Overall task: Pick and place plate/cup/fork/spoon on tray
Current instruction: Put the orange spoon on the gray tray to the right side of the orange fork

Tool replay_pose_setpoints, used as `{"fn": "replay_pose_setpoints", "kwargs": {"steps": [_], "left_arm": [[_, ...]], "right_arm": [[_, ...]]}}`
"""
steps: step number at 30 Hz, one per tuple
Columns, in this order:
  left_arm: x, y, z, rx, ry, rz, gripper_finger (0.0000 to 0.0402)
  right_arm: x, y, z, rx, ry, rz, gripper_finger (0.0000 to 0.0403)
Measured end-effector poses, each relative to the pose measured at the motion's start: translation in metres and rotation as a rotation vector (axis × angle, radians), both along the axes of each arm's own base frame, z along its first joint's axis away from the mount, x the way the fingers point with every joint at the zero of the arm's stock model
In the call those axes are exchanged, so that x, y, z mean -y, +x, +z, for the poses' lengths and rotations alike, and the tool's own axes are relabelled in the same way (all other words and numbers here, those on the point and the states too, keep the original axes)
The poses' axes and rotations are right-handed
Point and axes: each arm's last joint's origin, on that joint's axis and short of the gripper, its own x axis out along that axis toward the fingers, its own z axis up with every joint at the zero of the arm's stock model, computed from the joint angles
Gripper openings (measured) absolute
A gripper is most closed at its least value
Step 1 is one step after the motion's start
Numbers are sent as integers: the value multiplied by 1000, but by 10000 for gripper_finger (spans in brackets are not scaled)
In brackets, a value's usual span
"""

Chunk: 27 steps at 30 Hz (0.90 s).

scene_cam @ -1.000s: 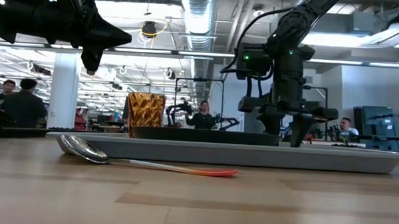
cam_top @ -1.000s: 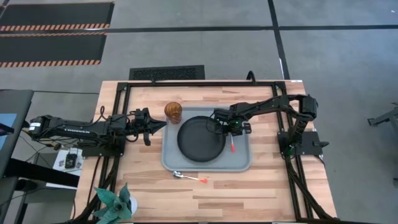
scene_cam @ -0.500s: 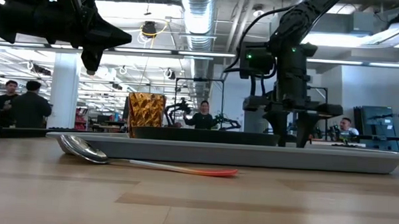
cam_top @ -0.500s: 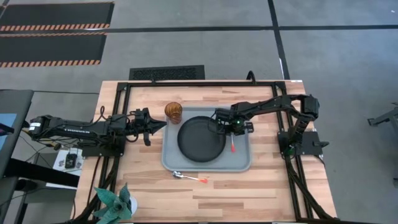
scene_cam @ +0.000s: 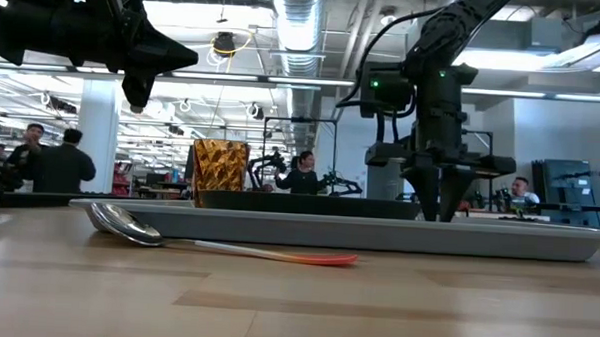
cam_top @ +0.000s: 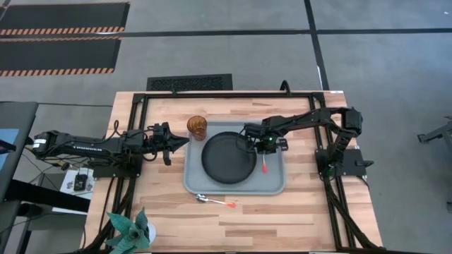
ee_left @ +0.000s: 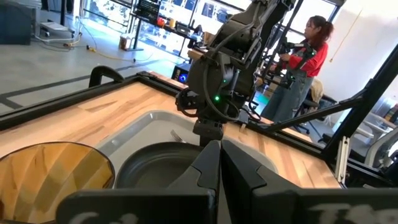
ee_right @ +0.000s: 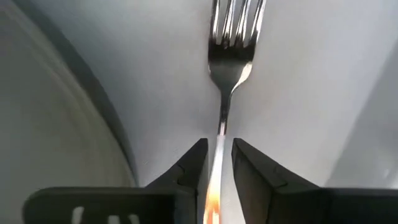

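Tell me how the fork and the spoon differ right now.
The fork lies inside the tray, beside the plate; the spoon lies on the bare table, just outside the tray's rim. The right gripper is part open around the fork's handle; nothing touches the spoon. The fork ends in tines, the spoon in a rounded bowl. Both have red-orange handles.

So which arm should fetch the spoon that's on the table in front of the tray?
Probably left. The left gripper hangs shut and empty beside the cup, while the right gripper is down in the tray, part open around the fork. The spoon lies off the tray's front-left edge.
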Motion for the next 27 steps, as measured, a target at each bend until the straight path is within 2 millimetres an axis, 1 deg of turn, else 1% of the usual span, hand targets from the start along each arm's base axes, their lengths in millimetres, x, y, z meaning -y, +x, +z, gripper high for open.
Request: {"fn": "replay_pose_setpoints", "kwargs": {"steps": [3, 7, 9, 12, 17, 18, 23, 27], "left_arm": [[0, 0, 0, 0, 0, 0, 0], [0, 0, 0, 0, -1, -1, 0], [0, 0, 0, -1, -1, -4, 0], [0, 0, 0, -1, -2, -14, 0], [2, 0, -1, -13, -4, -61, 0], [2, 0, -2, -19, -6, -73, 0], [7, 1, -2, -31, -27, -136, 0], [18, 3, 6, -115, -6, -184, 0]], "right_arm": [[-1, -1, 4, 7, 12, 5, 107], [-4, -5, 20, 48, -27, 36, 122], [-6, -9, 33, 83, -72, 57, 118], [-13, -14, 55, 157, -155, 117, 93], [-40, -19, 83, 287, -300, 282, 20], [-46, -19, 88, 312, -331, 318, 12], [-81, -15, 105, 470, -463, 500, 17], [-106, -12, 112, 562, -538, 618, 6]]}}
